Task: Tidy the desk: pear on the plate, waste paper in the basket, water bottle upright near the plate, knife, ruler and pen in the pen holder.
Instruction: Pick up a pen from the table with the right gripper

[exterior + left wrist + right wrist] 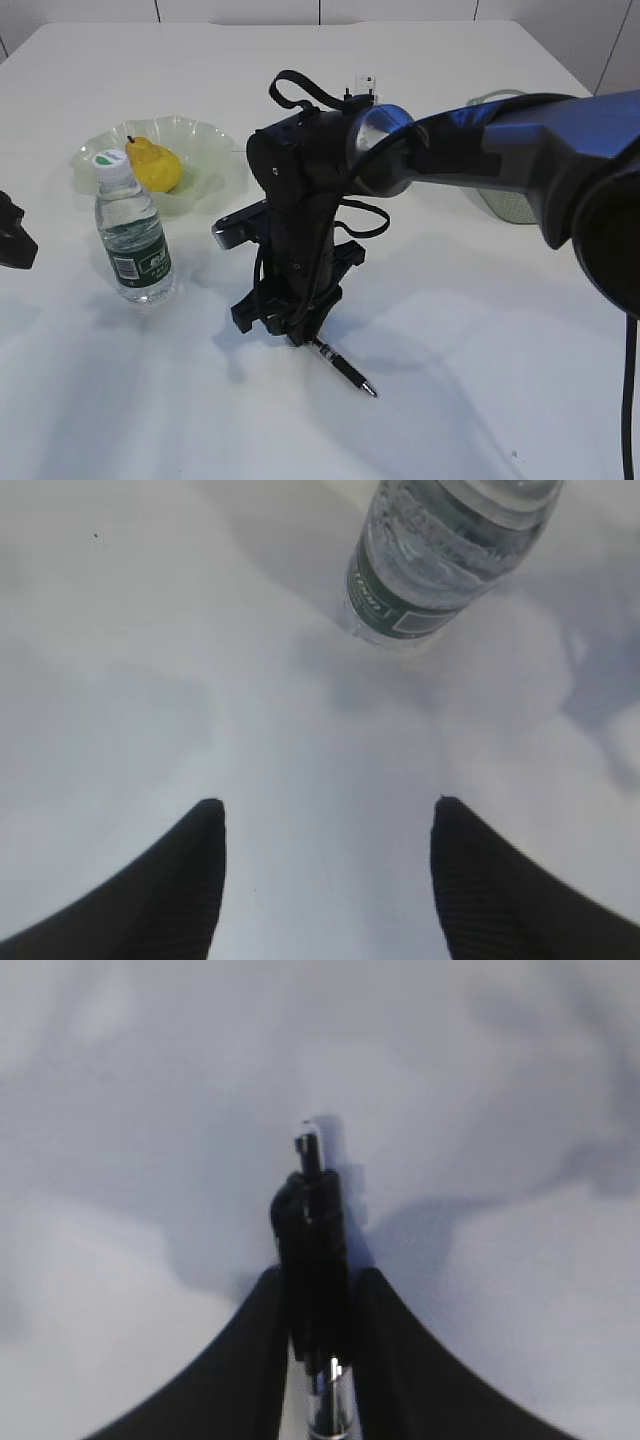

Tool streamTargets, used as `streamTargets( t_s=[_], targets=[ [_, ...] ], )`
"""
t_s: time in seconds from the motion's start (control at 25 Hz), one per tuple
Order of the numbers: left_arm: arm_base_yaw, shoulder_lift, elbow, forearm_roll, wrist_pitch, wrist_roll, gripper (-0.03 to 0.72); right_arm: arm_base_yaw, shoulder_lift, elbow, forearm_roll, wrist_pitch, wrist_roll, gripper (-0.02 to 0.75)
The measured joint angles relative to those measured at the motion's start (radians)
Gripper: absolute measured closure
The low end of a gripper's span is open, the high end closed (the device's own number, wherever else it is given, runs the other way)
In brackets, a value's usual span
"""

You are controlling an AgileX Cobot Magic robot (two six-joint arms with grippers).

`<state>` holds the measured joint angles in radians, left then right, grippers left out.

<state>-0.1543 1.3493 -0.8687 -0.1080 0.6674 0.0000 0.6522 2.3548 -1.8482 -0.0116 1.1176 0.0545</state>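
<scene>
At frame centre, the right gripper [290,330] points down, clamped on a slim black pen [340,366]; the left gripper [328,880] gapes near the ribbed bottle [440,560].

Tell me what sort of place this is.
Likely a robot lab's desk-tidying setup: a bare white table holding a water bottle, a pear on a glass plate, and a pen.

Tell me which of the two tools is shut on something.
The right tool: its fingers pinch the black pen. The left tool is open and holds nothing, the water bottle beyond it.
</scene>
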Motion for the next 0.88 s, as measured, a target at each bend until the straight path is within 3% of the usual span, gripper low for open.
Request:
streamTargets(
  t_s=[0.2,0.68,0.88],
  targets=[
    [0.0,0.0,0.0,0.0,0.0,0.0,0.232,0.0,0.002,-0.002,0.0,0.01,0.0,0.637],
    [0.0,0.0,0.0,0.029,0.0,0.0,0.232,-0.009,-0.068,-0.002,0.001,0.027,-0.024,0.645],
    [0.0,0.0,0.0,0.031,0.011,0.0,0.232,-0.056,-0.143,-0.002,0.026,0.02,-0.055,0.645]
  ],
)
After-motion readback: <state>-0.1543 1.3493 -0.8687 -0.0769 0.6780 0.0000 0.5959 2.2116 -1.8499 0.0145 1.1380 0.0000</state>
